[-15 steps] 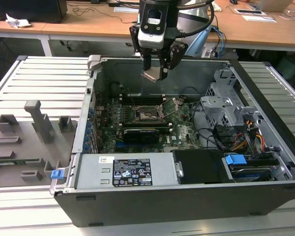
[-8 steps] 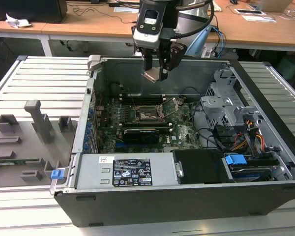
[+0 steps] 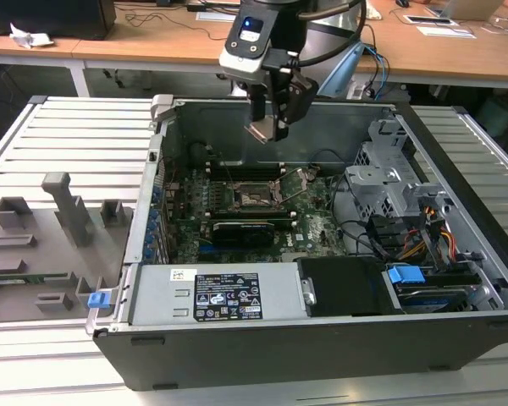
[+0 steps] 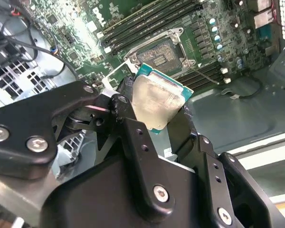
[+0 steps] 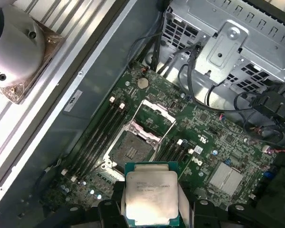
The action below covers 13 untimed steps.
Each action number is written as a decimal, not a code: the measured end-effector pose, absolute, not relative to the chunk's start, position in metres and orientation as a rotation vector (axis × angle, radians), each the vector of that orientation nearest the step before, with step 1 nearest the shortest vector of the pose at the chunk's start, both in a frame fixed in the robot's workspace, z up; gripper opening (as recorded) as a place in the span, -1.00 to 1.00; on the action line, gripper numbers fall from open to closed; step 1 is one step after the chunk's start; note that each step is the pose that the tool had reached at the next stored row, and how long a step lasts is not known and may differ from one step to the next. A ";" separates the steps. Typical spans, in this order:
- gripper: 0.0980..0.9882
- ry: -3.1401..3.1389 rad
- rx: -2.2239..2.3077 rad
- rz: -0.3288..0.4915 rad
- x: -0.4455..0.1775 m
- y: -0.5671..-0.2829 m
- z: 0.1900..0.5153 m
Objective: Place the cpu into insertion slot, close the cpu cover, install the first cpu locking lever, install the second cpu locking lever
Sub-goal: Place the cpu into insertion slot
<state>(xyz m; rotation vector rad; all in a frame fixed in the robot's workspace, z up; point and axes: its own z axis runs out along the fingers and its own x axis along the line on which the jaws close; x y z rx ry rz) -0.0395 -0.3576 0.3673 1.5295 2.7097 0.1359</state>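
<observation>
Above the insertion slot (image 5: 130,148) in first wrist view, fingers (image 5: 116,202) clamped on the cpu (image 5: 151,197).

Exterior view overlooks case (image 3: 237,342); wrist views share motherboard (image 5: 206,135).

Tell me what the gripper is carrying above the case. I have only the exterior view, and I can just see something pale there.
Observer: In both wrist views the gripper is shut on the chip, gripping it by two opposite edges, with the silvery face showing.
Operator: Check the socket.
Observer: In the first wrist view the socket is bare, with its dark pin field uncovered.
Operator: Report the cover.
Observer: The cover stands open, lifted off the socket.
</observation>
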 end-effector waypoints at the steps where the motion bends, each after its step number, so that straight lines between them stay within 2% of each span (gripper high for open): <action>1: -0.02 2.689 1.564 0.135 -0.040 -0.358 0.367; 13: -0.02 2.481 1.860 0.129 -0.040 -0.358 0.362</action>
